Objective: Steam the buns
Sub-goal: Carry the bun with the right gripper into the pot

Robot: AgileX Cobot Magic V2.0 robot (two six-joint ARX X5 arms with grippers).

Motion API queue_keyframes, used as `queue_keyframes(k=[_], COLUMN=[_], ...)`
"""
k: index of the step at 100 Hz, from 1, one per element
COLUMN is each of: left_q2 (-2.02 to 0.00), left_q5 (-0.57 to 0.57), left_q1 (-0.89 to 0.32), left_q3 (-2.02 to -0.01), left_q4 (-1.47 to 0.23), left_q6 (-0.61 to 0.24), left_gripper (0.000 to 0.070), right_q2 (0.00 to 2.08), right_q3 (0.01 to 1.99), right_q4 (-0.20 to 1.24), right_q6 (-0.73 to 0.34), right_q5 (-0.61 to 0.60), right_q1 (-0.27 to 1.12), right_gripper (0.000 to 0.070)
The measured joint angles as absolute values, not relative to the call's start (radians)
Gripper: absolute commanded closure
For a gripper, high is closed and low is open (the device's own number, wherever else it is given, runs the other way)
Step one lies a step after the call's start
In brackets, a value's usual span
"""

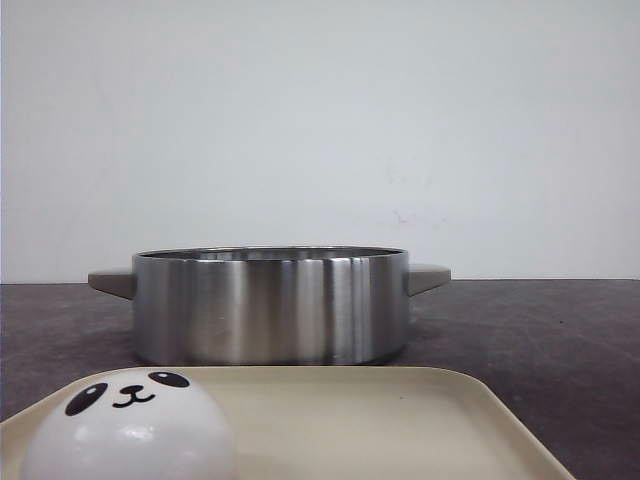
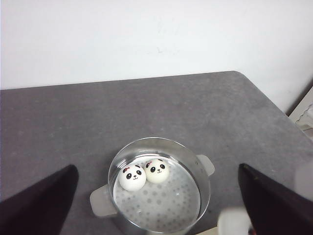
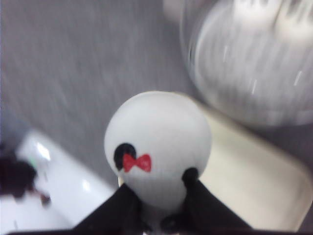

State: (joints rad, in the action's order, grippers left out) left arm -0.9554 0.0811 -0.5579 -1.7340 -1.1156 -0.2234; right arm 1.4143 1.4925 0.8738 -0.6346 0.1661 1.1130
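Two panda-faced buns (image 2: 132, 176) (image 2: 157, 170) lie side by side inside the steel pot (image 2: 200, 196), on its perforated steamer plate. A third bun (image 1: 128, 428) sits on the cream tray (image 1: 400, 420) at its near left. A fourth bun (image 3: 157, 142), with a red bow by its ear, is held between the black fingers of my right gripper (image 3: 159, 190), above the tray's edge (image 3: 254, 181). That view is blurred by motion. My left gripper (image 2: 156, 200) hangs high above the pot with its jaws wide apart and empty. Neither gripper shows in the front view.
The pot (image 1: 270, 305) stands on the dark grey table (image 1: 560, 330) just behind the tray, with a grey handle on each side. A white wall stands behind. The table's right edge (image 2: 266, 103) shows in the left wrist view.
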Motion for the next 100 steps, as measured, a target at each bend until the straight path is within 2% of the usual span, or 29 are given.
queue_keyframes(k=[17,42,64,100], left_q2=[-0.964,-0.984,-0.981,-0.981], left_q5=[0.081,0.081,0.081,0.081], left_q1=[-0.558,-0.558,-0.558,-0.558], left_q3=[-1.734,-1.734,-1.734,-1.734], left_q4=[-1.100,-1.098,-1.098,-1.122], left_q6=[-0.223,-0.223,-0.216,-0.208], left_gripper=[0.0063,0.0063,0.0064,0.0064], right_q2=[1.500,1.725,1.851,1.959], right_q3=[1.577,1.576,1.576,1.575], right_q4=[0.862,0.871,0.826,0.828], right_q6=[-0.553,-0.504,-0.498,-0.498], right_q5=[0.145,0.010,-0.034,-0.034], right_q1=[0.948,0.766,0.738,0.728], right_gripper=[0.0695,0.0695,0.0696,0.0695])
